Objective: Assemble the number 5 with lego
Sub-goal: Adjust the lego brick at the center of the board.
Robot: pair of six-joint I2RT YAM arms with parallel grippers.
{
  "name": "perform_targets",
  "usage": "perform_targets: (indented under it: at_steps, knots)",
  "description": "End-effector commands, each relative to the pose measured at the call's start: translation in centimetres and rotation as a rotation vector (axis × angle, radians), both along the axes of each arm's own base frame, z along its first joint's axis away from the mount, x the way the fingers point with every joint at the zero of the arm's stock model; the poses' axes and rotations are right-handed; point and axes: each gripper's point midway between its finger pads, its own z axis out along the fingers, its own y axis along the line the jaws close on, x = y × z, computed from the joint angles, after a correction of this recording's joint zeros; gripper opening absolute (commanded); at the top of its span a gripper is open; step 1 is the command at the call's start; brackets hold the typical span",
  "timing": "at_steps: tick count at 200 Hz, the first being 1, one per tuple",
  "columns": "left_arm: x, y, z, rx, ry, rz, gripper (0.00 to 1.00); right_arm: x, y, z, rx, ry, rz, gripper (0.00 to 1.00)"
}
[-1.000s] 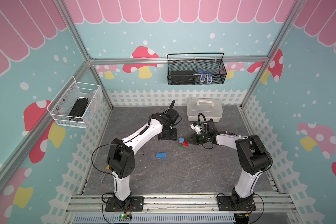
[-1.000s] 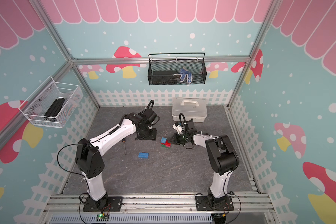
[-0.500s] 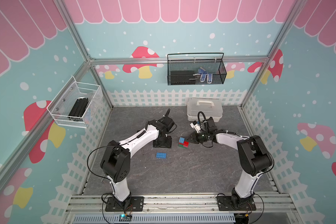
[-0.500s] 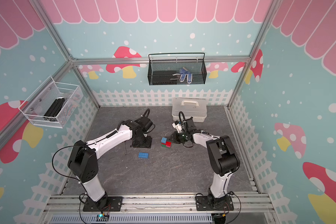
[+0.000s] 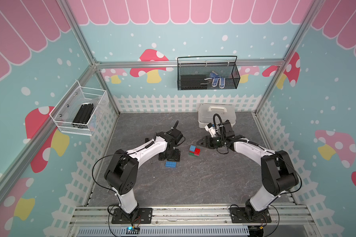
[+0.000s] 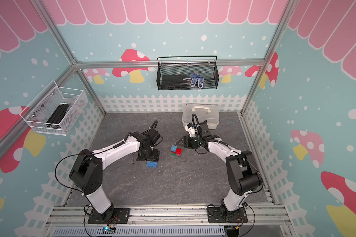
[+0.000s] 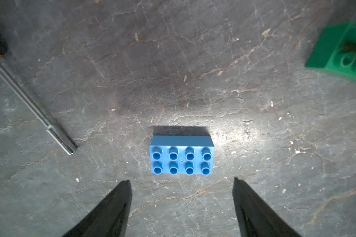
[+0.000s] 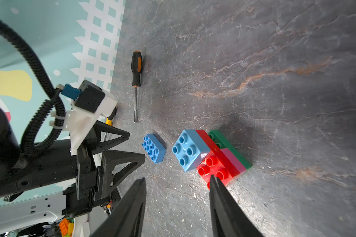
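Along the near edge, the rail [image 5: 183,213] carried both arm bases. Beyond it a broad stretch of grey tabletop [image 5: 183,184] lay open between the two arms, running from one fence-printed side wall to the other.

Farther in, the long blue brick [image 7: 182,158] lay flat, studs up, apart from the other bricks. The left fingers [image 7: 115,209] stood wide and held nothing. In the left wrist view their tips stopped just short of the brick's long edge, and the gap between them was wider than the brick was long. A screwdriver [image 8: 136,69] lay toward the left wall, well apart from the brick, its handle hidden under the left arm in both top views.

A strip of bare tabletop separated that brick from the stack [image 5: 194,150], which stood a little farther back and to the right. The green brick [image 8: 226,143] was at the bottom and the pink brick [image 8: 232,159] sat on it. The red brick [image 8: 216,166] lay over that, and the short blue brick [image 8: 190,149] covered half of the red.

The right fingers [image 8: 222,205] were low beside the stack, moderately parted and holding nothing. One tip overlapped the red brick's edge, though I could not tell whether it was touching.

At the back, a white case [image 5: 216,113] sat against the fence just behind the right wrist. A black mesh basket [image 5: 208,73] and a white wire basket [image 5: 80,111] hung on the walls above the tabletop.
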Motion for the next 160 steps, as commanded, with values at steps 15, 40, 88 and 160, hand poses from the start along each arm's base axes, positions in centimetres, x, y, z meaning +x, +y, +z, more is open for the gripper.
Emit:
perform_targets:
  at_steps: [15,40,88,160]
  knots:
    - [0.5,0.3,-0.8,-0.041,-0.016,0.05,0.82,-1.2,-1.3,-1.6,-0.058,0.043,-0.059,0.56]
    - [0.6,1.0,-0.1,-0.034,-0.057,0.034,0.83,-1.6,-1.5,-2.1,-0.063,0.054,-0.059,0.56]
    - [-1.0,1.8,-0.9,0.007,-0.023,-0.09,0.83,-1.8,-1.6,-2.2,-0.069,0.055,-0.055,0.57]
    - [-4.4,3.2,-2.0,-0.004,0.027,-0.08,0.79,-1.6,-1.8,-2.3,-0.084,0.055,-0.068,0.57]
